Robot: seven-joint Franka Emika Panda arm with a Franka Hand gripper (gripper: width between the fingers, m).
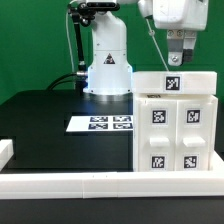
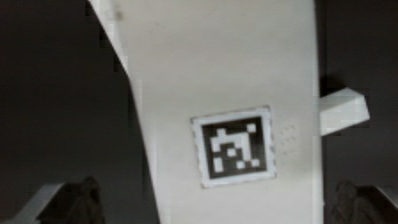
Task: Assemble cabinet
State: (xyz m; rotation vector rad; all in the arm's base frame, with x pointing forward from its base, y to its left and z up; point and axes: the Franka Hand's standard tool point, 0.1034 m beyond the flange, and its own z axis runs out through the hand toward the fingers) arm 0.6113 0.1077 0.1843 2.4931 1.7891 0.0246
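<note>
Exterior view: cabinet [image 1: 175,122] stands mostly assembled at frame right; fingers [image 1: 176,62] hover above it, spread wide, holding nothing.

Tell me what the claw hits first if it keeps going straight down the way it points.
Most likely the top of the cabinet: the claw points straight down just above its tagged top panel. The gap looks small; depth is unclear.

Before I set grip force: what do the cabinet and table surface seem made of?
The cabinet looks like white plastic, smooth and matte, with uniform colour and moulded edges. The table looks like a black matte sheet, possibly fabric or rubber; no glare shows.
</note>
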